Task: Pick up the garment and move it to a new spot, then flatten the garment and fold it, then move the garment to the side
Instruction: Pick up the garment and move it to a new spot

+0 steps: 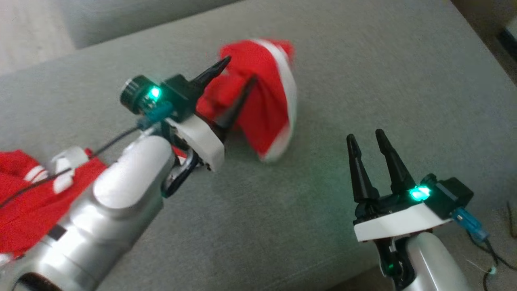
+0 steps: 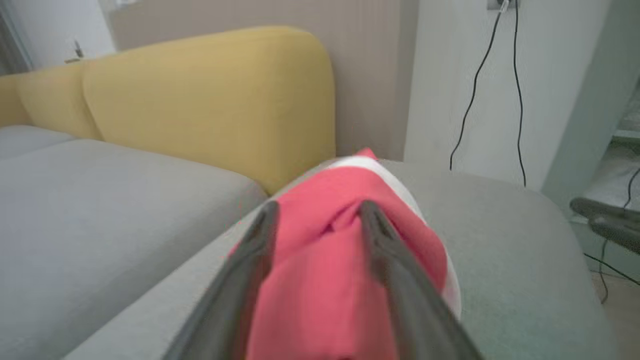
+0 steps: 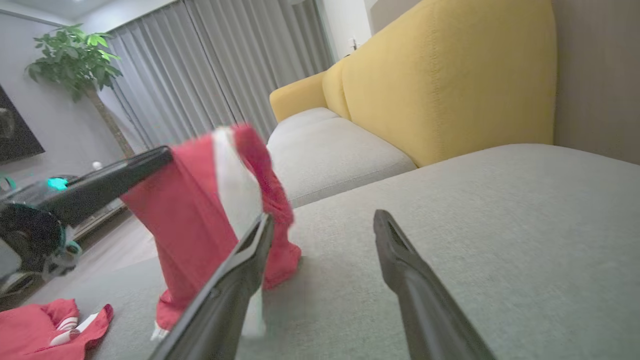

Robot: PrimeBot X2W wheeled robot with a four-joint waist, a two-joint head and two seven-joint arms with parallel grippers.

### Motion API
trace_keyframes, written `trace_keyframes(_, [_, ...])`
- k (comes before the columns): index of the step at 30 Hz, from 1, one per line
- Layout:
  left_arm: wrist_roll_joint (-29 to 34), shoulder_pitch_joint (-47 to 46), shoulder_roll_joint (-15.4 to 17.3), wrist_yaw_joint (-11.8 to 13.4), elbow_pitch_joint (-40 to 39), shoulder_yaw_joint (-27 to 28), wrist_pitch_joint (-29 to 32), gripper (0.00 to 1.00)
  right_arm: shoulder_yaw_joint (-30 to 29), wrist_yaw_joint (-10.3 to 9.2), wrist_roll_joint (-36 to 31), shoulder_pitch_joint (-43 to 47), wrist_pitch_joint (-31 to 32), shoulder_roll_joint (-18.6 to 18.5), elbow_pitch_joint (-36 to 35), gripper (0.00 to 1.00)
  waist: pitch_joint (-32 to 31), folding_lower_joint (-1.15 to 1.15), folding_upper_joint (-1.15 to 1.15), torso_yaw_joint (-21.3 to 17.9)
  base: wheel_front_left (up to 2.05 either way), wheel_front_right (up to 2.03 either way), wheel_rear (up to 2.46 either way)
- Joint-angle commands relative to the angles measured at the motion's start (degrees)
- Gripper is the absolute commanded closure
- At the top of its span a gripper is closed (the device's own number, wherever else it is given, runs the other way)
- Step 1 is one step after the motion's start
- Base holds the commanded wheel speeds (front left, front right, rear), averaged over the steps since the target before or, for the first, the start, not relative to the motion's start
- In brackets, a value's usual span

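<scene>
A red garment point(image 1: 264, 101) with a white band hangs in a blurred bunch over the grey sofa seat point(image 1: 363, 72), its lower end reaching the cushion. My left gripper point(image 1: 238, 70) is at its upper left, fingers spread wide on either side of the cloth and not pinching it. In the left wrist view the garment point(image 2: 325, 260) lies between the parted fingers of the left gripper point(image 2: 317, 205). My right gripper point(image 1: 365, 134) stands open and holds nothing, to the right of the garment and nearer the seat's front edge. The right wrist view has the garment point(image 3: 200, 220) left of the right gripper point(image 3: 325, 216).
A second red and white cloth point(image 1: 24, 194) lies at the seat's left end, under my left arm. A yellow backrest point(image 2: 210, 100) rises behind the seat. Cables point(image 2: 480, 75) hang on the wall. The seat's front edge point(image 1: 331, 279) is close to my right wrist.
</scene>
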Motion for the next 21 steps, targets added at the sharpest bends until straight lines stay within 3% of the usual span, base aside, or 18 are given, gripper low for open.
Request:
trace_keyframes(1, [0.8, -2.2, 1.1, -0.3, 0.0, 1.5, -1.0, 0.00, 1.1, -0.04, 0.5, -2.2, -0.6, -0.1, -2.3, 0.00, 2.2, -0.01, 0.00, -2.0, 0.00, 0.00, 0.00])
trace_keyframes(5, [1.3, -1.7, 0.3, -0.3, 2.8, 0.9, -3.0, 0.00, 0.1, -0.04, 0.5, -2.0, -0.6, -0.1, -2.4, 0.00, 2.0, -0.01, 0.00, -0.8, 0.00, 0.00, 0.00])
trace_keyframes(10, [0.9, -1.4, 0.6, 1.4, 5.5, 2.9, -7.3, 0.00, -1.3, -0.04, -0.3, -1.5, -0.6, -0.1, -1.9, 0.00, -0.3, -0.01, 0.00, 3.8, 0.00, 0.00, 0.00])
trace_keyframes(16, [0.0, 2.2, 3.7, 4.8, 4.3, 7.2, -10.4, 0.00, -3.0, -0.04, -1.1, -0.2, -0.6, -0.1, -0.7, 0.00, -4.4, -0.01, 0.00, 11.1, 0.00, 0.00, 0.00])
trace_keyframes(21, [0.2, 10.2, 7.2, 8.1, -1.7, 10.5, -11.0, 0.00, -3.3, -0.04, -1.9, 1.0, -0.6, -0.1, -0.6, 0.00, -6.9, -0.01, 0.00, 16.3, 0.00, 0.00, 0.00])
